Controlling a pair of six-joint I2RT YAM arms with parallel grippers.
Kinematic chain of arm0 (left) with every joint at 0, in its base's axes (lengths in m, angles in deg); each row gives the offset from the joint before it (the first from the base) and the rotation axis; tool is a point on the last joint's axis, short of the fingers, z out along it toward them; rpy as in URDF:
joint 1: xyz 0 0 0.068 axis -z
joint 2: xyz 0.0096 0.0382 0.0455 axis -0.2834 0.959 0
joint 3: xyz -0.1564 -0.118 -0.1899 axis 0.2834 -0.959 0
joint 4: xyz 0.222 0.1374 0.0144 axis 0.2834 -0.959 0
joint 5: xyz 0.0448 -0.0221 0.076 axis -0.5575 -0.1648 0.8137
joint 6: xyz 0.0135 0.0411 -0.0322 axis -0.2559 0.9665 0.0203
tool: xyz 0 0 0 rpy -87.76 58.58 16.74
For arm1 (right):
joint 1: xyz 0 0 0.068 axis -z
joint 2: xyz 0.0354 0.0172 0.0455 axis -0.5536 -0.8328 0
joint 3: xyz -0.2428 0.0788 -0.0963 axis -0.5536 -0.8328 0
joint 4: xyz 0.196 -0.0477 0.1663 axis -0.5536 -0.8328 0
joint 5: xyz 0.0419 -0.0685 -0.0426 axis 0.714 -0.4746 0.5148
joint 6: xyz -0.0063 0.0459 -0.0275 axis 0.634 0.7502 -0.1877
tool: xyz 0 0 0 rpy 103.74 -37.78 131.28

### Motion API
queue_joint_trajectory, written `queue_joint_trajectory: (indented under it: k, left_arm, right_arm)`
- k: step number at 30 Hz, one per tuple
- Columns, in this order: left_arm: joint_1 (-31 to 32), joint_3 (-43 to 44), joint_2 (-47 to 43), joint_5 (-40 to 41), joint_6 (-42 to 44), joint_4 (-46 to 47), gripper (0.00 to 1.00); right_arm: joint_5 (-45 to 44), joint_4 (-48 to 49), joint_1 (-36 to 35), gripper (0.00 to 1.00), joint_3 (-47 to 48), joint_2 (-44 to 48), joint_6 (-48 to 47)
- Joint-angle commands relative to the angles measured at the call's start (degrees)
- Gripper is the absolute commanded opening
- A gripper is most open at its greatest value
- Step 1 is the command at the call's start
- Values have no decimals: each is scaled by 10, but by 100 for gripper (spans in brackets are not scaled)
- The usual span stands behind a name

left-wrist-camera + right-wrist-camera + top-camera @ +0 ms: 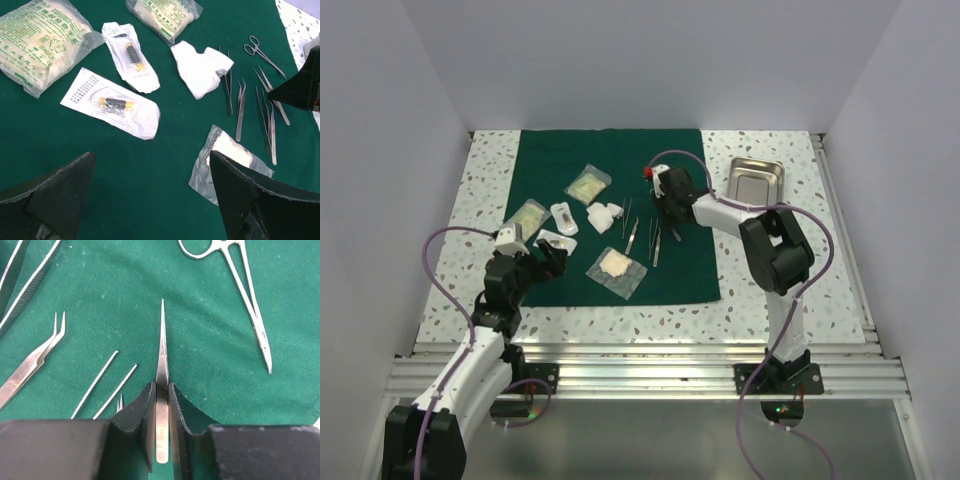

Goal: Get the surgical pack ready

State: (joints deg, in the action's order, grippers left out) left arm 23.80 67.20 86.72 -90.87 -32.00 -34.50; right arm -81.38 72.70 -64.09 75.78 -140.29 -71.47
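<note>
Right gripper (161, 402) pinching thin straight steel tweezers (162, 350) over the large dark green cloth (620, 165).
Left gripper (151, 155) spread wide, holding nothing, above white packets (226, 152). Small shiny rectangular steel tray (756, 180) sits on speckled table (820, 270), just right of cloth. Tweezers possibly lifted; hard to tell.

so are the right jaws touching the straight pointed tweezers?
Touching. Right wrist view: the right jaws clamp both sides of the straight pointed tweezers, with no gap either side.
</note>
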Motion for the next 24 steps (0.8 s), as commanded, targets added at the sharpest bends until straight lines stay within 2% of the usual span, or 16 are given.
queue_joint_trajectory:
  k: [1,9,16,19,24]
  left_arm:
    - [4,21,3,-11,10,34,100]
    - [4,20,5,-13,10,36,100]
    - [4,18,10,-15,9,40,100]
    - [4,18,11,-15,9,42,100]
    - [5,17,14,-15,9,46,100]
  right_arm:
    - [-22,-15,1,17,11,-9,0]
    - [-45,-39,16,11,37,51,37]
    - [-50,-38,101,11,37,105,122]
    - [-49,-30,163,11,25,122,158]
    - [-65,-51,208,10,56,81,186]
